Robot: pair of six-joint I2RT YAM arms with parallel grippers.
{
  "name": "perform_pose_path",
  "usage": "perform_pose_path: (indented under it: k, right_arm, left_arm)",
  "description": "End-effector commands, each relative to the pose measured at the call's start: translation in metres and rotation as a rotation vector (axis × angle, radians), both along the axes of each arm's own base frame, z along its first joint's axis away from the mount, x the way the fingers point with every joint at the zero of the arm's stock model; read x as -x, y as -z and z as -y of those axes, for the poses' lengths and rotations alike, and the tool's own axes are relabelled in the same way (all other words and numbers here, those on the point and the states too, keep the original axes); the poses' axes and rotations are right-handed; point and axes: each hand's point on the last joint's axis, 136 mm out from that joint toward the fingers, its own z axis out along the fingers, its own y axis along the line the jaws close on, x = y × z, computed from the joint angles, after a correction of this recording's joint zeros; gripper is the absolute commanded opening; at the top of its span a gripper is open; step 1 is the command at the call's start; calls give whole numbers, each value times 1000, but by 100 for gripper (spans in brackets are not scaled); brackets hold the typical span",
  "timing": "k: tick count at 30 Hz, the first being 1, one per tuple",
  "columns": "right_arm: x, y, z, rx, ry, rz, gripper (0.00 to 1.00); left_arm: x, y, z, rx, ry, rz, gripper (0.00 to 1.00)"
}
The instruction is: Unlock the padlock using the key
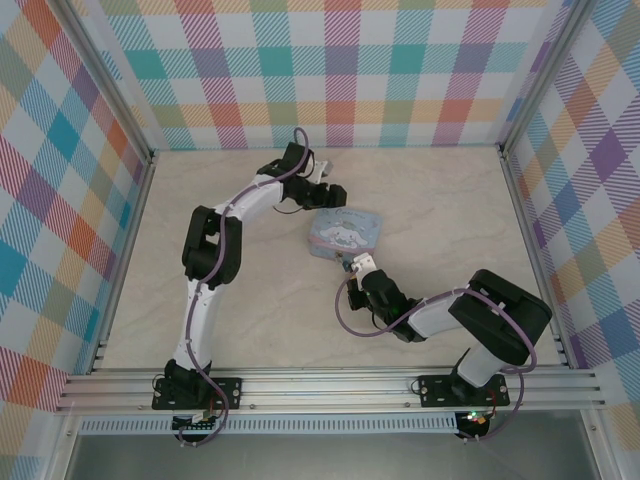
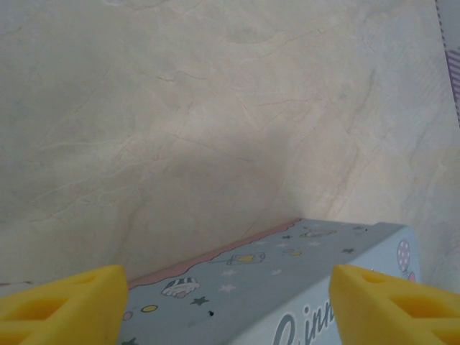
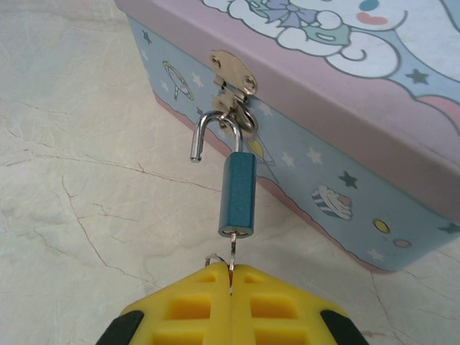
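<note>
The small blue padlock (image 3: 237, 194) hangs from the metal hasp (image 3: 233, 72) on the front of the pale blue cartoon tin (image 3: 345, 108). Its shackle (image 3: 208, 129) is sprung, with one leg free of the body. The thin silvery key (image 3: 232, 251) sits in the keyhole at the padlock's bottom. My right gripper (image 3: 231, 267) is shut on the key's head, just below the padlock and in front of the tin (image 1: 345, 232). My left gripper (image 2: 230, 305) is open at the tin's far side, its yellow fingers (image 2: 61, 302) standing wide on either side of the tin's wall (image 2: 287, 266).
The tin lies near the middle of the marble-patterned table (image 1: 250, 300). Checked walls (image 1: 330, 70) close in the back and both sides. A metal rail (image 1: 330, 385) runs along the near edge by the arm bases.
</note>
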Motion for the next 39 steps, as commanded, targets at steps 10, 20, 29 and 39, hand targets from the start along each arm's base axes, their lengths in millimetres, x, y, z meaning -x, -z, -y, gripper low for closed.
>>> perform_pose_path:
  k: [10, 20, 29, 39]
  right_arm:
    - [-3, -6, 16, -47, 62, -24, 0]
    - [2, 1, 27, -52, 74, -63, 0]
    - [6, 11, 32, -52, 84, -93, 0]
    - [14, 16, 30, -52, 51, -123, 0]
  left_arm:
    - [37, -11, -8, 54, 95, -33, 48]
    - [62, 8, -34, -8, 49, -44, 43]
    - [85, 26, -63, -92, -38, -39, 43]
    - [91, 35, -105, -142, -191, -28, 44]
